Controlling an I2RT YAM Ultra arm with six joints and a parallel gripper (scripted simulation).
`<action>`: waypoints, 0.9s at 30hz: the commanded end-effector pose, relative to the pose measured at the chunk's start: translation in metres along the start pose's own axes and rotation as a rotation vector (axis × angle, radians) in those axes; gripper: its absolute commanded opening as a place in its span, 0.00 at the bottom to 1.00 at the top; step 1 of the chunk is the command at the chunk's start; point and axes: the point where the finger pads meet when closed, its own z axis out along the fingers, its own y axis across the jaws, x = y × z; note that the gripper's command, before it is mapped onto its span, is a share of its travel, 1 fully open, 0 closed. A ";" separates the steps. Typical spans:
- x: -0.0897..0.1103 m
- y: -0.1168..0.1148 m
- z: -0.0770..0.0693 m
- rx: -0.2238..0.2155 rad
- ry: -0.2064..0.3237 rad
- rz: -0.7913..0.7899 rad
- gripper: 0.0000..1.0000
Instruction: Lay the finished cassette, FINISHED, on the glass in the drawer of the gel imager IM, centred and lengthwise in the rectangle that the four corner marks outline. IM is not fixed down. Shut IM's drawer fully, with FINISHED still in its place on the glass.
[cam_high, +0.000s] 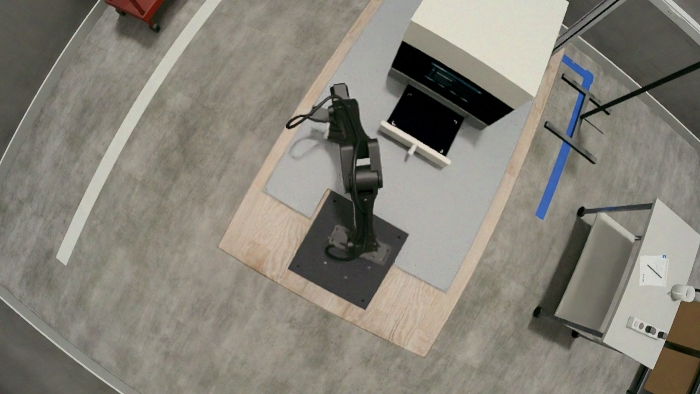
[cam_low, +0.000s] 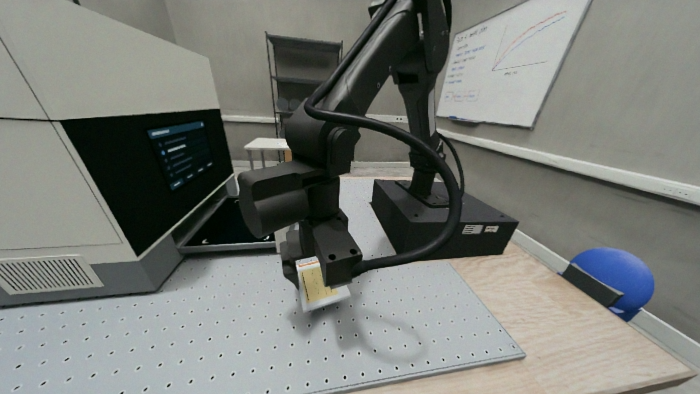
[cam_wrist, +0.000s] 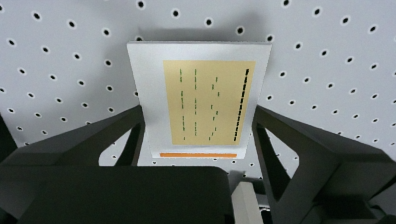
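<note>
My gripper (cam_wrist: 198, 111) (cam_low: 316, 278) (cam_high: 327, 128) is shut on the finished cassette FINISHED (cam_wrist: 200, 95) (cam_low: 318, 294), a white plate with a tan gel window, dark bands and an orange stripe. It holds the cassette tilted, a little above the perforated grey board (cam_wrist: 325, 50) (cam_low: 200, 340) (cam_high: 425, 210). The gel imager IM (cam_high: 480, 40) (cam_low: 75, 75) stands at the back of the board. Its drawer is pulled out, and the dark glass (cam_high: 425, 120) (cam_low: 225, 230) with white corner marks lies bare. The drawer's white front panel (cam_high: 415, 143) has a small handle. The gripper is left of the drawer.
The arm's black base (cam_high: 350, 255) (cam_low: 440, 220) stands on the wooden table (cam_high: 400, 310) (cam_low: 550, 320) in front of the board. A blue round object (cam_low: 615, 275) sits at the table's far edge.
</note>
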 end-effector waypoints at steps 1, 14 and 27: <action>-0.007 -0.007 -0.023 0.028 -0.022 0.001 0.00; -0.007 -0.007 -0.040 0.028 -0.022 0.001 0.00; -0.007 -0.006 -0.055 0.028 -0.022 0.001 0.00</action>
